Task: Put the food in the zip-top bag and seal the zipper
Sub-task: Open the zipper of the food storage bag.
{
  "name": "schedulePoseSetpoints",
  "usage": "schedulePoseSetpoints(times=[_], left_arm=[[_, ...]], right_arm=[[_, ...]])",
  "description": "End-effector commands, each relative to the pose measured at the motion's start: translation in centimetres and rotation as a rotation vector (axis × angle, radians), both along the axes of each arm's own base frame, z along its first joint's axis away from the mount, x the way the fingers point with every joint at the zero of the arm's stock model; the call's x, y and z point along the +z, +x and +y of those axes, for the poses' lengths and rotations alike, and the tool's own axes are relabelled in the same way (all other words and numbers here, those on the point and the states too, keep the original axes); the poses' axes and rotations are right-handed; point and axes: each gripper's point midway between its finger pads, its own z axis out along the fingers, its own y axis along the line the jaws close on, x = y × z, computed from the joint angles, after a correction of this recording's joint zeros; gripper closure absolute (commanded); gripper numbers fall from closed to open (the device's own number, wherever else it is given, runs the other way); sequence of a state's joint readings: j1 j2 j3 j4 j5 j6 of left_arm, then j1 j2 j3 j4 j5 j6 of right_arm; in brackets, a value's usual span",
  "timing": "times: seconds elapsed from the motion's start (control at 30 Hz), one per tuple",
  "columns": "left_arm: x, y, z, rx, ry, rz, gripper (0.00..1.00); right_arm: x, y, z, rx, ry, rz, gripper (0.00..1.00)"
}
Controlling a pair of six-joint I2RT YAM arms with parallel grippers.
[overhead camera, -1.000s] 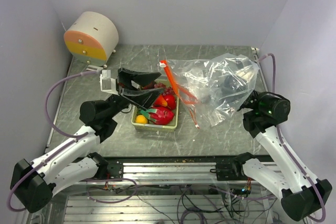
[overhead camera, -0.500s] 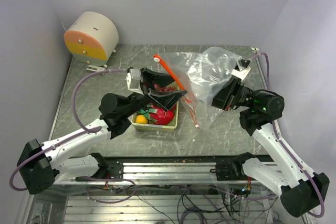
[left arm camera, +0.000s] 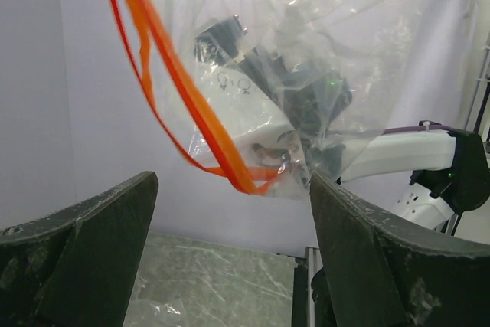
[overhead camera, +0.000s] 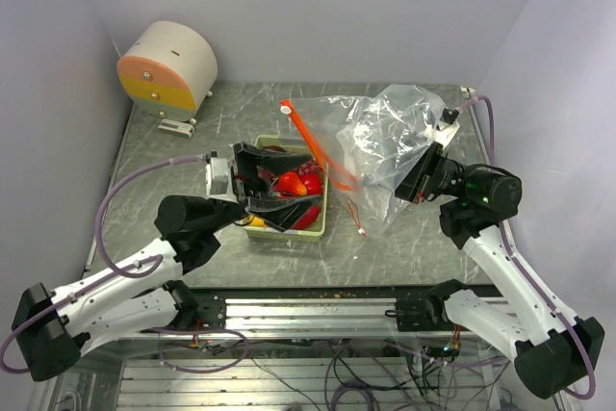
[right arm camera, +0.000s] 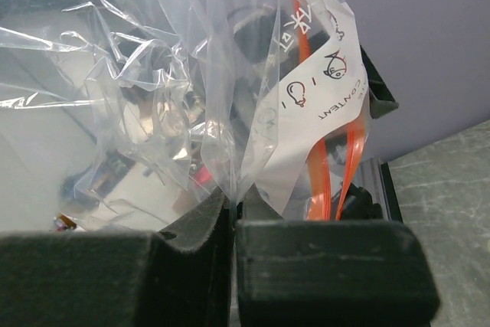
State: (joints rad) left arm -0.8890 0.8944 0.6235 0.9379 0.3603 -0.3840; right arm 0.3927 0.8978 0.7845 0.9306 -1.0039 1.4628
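The left gripper hangs over the tray with its fingers spread wide and nothing between them. The food lies in the tray right under that gap: red pieces show between the two fingers from above, and an orange sits just behind the nearer finger, at the tray's near-left corner. From the left wrist camera the gripper faces the bag, which hangs ahead of it and slightly to its right, off the table. The orange zipper strip droops across the view in front of the open fingers without touching them.

The right gripper is closed tight on the bag. Its wrist camera shows the pads pressed together with a fold of clear plastic pinched between them, and the rest of the bag billows up above the gripper. The zipper strip runs down just to the right of the pinch. Whether any food is inside the bag cannot be told through the crumpled film.
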Motion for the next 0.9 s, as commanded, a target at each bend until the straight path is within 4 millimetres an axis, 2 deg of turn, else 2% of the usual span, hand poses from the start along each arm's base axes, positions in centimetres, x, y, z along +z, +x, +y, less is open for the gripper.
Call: schedulePoseSetpoints(times=[0.0,0.3,0.57,0.87], left_arm=[[-0.1,-0.7,-0.1,0.001,0.044,-0.063,0.09],[-1.5,1.9,-1.8,0.065,0.093,-0.043,0.1],[1.2,2.6,-2.4,0.07,0.023,-0.071,0.11],[2.1,1.9,-1.9,0.04,-0.055,-0.078,0.11]], right_arm=[[1.4,-1.5,-0.5,0.021,0.025,-0.059,1.0],[2.4,-3.0,-0.9,0.071,0.037,-0.08,1.0],[1.9,-3.0,-0.9,0.07,0.032,-0.07,1.0],[0.6,-2.3,-0.6,0.053,0.015,-0.042,1.0]])
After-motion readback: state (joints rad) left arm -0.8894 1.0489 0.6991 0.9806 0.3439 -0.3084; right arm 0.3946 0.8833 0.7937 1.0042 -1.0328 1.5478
